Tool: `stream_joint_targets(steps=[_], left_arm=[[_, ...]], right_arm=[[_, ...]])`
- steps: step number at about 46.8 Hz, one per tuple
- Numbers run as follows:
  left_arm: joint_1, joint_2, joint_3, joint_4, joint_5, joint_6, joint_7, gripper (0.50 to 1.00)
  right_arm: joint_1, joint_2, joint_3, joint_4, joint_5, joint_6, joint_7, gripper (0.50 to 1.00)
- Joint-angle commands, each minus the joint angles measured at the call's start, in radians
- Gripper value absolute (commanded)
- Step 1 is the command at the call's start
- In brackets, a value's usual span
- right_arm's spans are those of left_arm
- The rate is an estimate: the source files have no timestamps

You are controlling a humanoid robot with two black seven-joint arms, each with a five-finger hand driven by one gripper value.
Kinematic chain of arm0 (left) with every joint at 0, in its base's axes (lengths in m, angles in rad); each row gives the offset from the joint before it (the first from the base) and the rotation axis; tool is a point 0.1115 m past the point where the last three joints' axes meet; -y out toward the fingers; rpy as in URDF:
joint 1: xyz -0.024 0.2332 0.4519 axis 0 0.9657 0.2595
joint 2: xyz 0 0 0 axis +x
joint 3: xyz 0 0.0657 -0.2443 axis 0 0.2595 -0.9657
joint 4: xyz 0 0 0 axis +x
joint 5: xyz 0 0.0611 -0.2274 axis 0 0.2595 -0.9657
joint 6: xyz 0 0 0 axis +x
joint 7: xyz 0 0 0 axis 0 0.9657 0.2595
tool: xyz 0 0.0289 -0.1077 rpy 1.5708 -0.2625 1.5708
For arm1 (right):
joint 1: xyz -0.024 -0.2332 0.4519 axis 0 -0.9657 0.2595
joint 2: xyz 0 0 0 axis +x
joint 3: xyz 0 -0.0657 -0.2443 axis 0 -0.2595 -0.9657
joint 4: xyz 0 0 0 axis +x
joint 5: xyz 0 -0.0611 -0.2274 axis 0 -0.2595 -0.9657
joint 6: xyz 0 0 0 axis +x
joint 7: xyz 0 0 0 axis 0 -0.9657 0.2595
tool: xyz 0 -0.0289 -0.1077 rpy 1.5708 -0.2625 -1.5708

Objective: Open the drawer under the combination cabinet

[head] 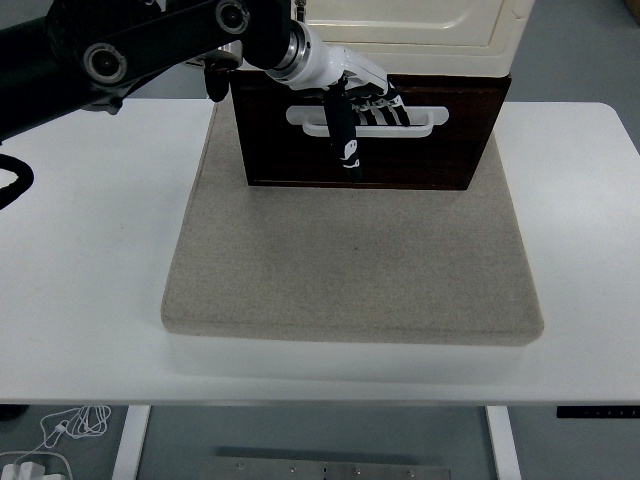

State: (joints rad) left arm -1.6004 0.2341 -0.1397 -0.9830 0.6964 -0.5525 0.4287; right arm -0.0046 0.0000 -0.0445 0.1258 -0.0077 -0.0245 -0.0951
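Observation:
The combination cabinet has a cream upper part [410,35] and a dark brown drawer [400,150] below it, at the back of a grey mat. The drawer front carries a white handle [420,118]. My left hand [360,105] comes in from the upper left. Its fingers are hooked into the handle's slot and its thumb [343,140] hangs down over the drawer front. The drawer front stands a little proud of the cream part above.
The grey mat [350,270] covers the middle of the white table [80,260]. My left arm [130,50] spans the upper left. Cables lie on the floor at the bottom left [50,440].

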Motion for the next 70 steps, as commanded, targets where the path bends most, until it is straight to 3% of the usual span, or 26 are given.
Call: stream_joint_targets(steps=[1, 70], left_arm=[[-0.001, -0.001, 0.0, 0.0, -0.002, -0.001, -0.001, 0.984], [-0.003, 0.011, -0.011, -0.04, -0.014, -0.009, 0.001, 0.99]], right_arm=[[0.0, 0.0, 0.0, 0.0, 0.0, 0.0, 0.0, 0.928], [0.0, 0.0, 0.0, 0.0, 0.0, 0.0, 0.0, 0.928]])
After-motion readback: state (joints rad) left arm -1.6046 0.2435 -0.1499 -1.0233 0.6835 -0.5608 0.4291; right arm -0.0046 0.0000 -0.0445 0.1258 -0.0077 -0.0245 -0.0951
